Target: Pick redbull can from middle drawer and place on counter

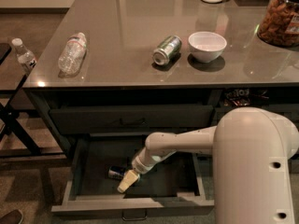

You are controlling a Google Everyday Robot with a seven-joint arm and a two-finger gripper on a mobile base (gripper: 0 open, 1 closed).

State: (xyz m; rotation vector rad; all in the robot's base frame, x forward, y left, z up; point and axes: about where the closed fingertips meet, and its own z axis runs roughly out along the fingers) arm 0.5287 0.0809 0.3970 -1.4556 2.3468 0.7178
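Observation:
The middle drawer (93, 204) is pulled out below the counter (140, 22). The redbull can (115, 172) lies on its side on the drawer floor, left of centre, only partly visible. My arm reaches down into the drawer from the right. My gripper (127, 181) is inside the drawer right next to the can, its pale fingertip (125, 184) just right of and in front of it. Whether it touches the can cannot be told.
On the counter lie a green-and-silver can (167, 49) on its side, a white bowl (207, 45), a clear plastic bottle (72, 52), and a jar of snacks (281, 17) at the right. A small bottle (23, 55) stands on a side stand at left. The upper drawer (131, 118) is closed.

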